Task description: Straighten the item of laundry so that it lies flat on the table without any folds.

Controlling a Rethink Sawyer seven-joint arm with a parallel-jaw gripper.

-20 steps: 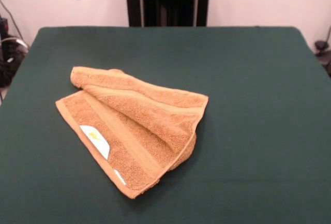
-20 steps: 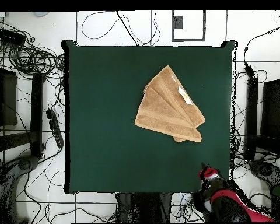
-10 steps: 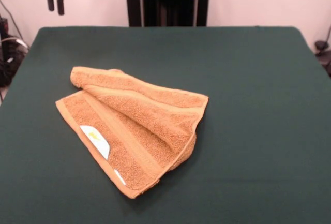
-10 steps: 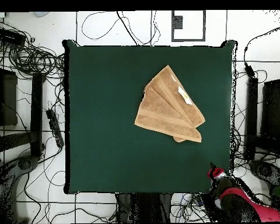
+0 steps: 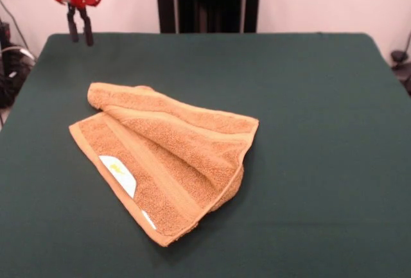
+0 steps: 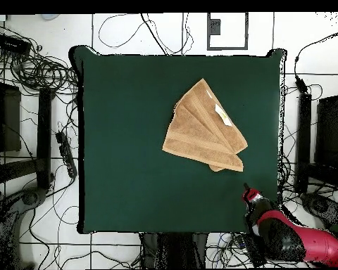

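Towel [image 5: 168, 156] folded on table [image 5: 321, 130]; white label [image 5: 118, 174], yellow print unreadable. Gripper [image 5: 79, 31] narrowly parted, empty, near table's corner.

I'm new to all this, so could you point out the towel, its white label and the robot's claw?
towel [image 5: 186, 143], front view, middle of the folded top layer.
white label [image 5: 118, 174], front view, centre of the tag.
claw [image 5: 79, 26], front view, between its two black fingers.

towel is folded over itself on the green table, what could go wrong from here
The orange-tan terry towel lies in stacked layers, so a pinch might take several at once and drag rather than unfold it. The red and black gripper hangs near the dark green table corner, apart from the towel; a misjudged approach could bunch it further.
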